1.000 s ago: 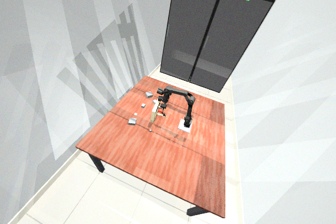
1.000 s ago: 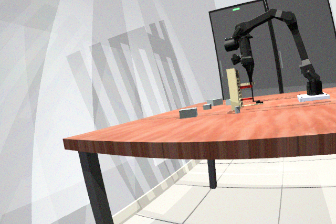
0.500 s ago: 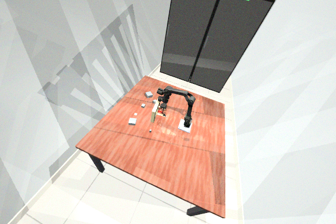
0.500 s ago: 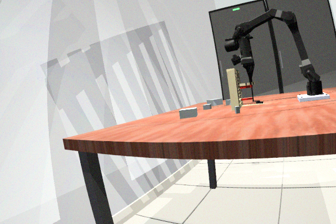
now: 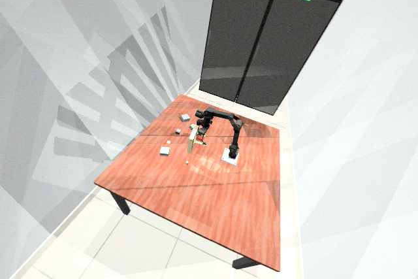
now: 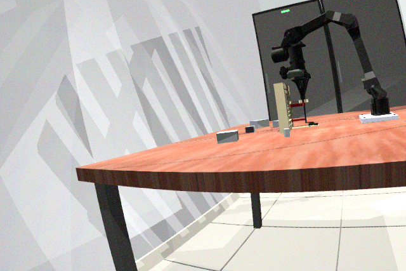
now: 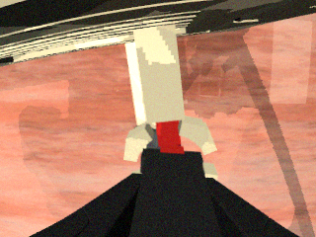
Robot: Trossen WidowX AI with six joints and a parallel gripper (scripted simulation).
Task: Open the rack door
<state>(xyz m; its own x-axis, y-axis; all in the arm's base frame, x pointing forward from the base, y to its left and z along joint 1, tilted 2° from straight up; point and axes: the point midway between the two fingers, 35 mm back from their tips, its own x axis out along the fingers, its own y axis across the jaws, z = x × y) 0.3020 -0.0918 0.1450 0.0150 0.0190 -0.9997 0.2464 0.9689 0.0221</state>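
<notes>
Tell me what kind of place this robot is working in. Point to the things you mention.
Probably a server room or lab with a test bench: tall dark cabinets [image 5: 232, 32] [image 6: 288, 65] with green lights stand behind a wood-topped table [image 5: 202, 198] [image 6: 196, 159] bearing a bolted-down robot arm [image 5: 221, 114] [image 6: 362, 48].

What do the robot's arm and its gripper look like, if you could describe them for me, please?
The arm is matte black, with chunky rounded joints, slim links and lighter grey bands near the elbow and above the base. The gripper is black too, its body narrowing downward. In the wrist view the jaws look plain black, with sloping edges. I can't make out any cables or lettering.
</notes>
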